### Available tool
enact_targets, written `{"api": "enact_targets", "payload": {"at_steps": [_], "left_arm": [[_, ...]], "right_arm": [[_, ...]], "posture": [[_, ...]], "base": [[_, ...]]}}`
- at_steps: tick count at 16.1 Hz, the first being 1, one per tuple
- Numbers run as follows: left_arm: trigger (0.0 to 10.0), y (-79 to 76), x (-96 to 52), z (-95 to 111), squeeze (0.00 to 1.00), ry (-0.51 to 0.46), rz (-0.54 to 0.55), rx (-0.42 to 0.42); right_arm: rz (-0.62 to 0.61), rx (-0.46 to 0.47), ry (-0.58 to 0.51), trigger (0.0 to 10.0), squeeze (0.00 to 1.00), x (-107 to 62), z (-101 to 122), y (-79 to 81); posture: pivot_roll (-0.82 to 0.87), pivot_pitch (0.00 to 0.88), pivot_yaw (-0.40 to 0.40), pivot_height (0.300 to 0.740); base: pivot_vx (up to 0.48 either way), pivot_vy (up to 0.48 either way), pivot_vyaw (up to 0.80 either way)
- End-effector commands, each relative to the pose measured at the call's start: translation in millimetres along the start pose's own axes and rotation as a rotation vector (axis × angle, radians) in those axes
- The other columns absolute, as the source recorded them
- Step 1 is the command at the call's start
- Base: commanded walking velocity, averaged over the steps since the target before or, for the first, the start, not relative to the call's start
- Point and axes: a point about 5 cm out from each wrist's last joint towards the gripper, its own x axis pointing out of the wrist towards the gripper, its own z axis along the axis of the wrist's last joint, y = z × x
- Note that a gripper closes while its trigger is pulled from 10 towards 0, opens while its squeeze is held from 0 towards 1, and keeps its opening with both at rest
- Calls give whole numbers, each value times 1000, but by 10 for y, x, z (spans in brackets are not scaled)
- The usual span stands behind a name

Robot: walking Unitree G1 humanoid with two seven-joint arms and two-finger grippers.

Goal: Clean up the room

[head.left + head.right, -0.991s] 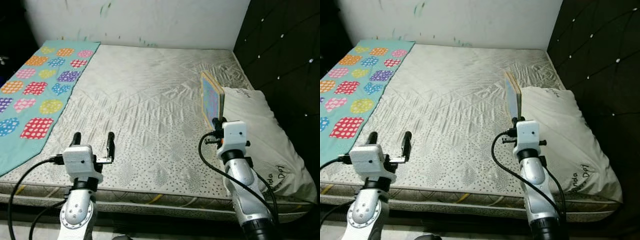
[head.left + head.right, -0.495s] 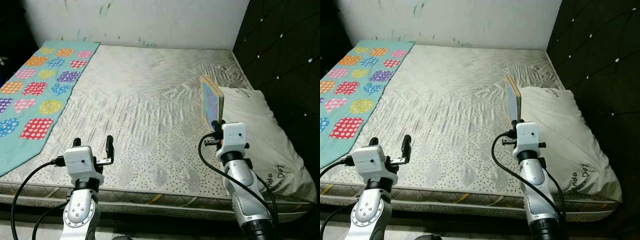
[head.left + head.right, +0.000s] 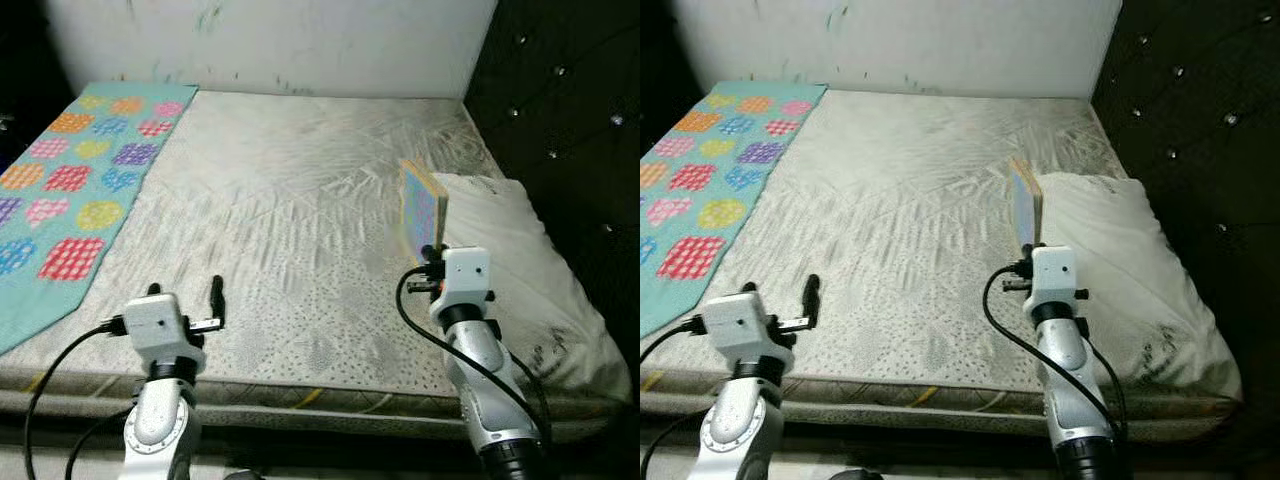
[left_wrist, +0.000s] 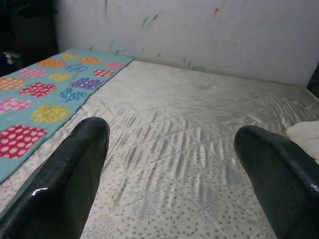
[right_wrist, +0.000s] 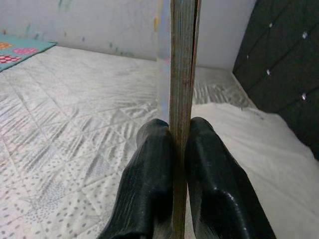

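Your right hand [image 5: 172,149] is still clenched on the thin colourful-covered book [image 3: 421,208], upright over the quilted grey mattress [image 3: 280,210], just beside the white pillow [image 3: 520,270] | left hand [image 3: 185,295] released, lower than a second ago | views blurred, camera shifting | book still not put away.

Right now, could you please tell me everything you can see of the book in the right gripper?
The book is thin and flat, with a colourful, mostly blue cover and a worn brownish edge. It stands upright on edge, clamped at its lower end by the right gripper, held above the mattress beside the white pillow.
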Motion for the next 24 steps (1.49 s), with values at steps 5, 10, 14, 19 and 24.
{"api": "enact_targets", "payload": {"at_steps": [5,10,14,19,24], "left_arm": [[10000,-51,5,25,0,4,-19,-7],[10000,-47,1,26,0,8,-11,-3],[10000,-56,3,13,0,24,-4,-35],[10000,-71,18,1,0,40,-5,-58],[10000,-71,21,-6,0,44,-4,-59]], "right_arm": [[-29,13,-41,10000,0,7,113,-79],[-28,18,-34,10000,0,2,105,-80],[-26,6,-34,10000,0,4,102,-90],[-22,10,-31,10000,0,19,103,-98],[-16,8,-34,10000,0,37,113,-94]], "posture": [[28,0,-1,740],[30,0,-1,740],[30,0,0,740],[29,0,-4,740],[30,0,-8,740]], "base": [[0,0,-569],[0,0,-428],[0,0,0],[0,0,0],[0,314,0]]}}
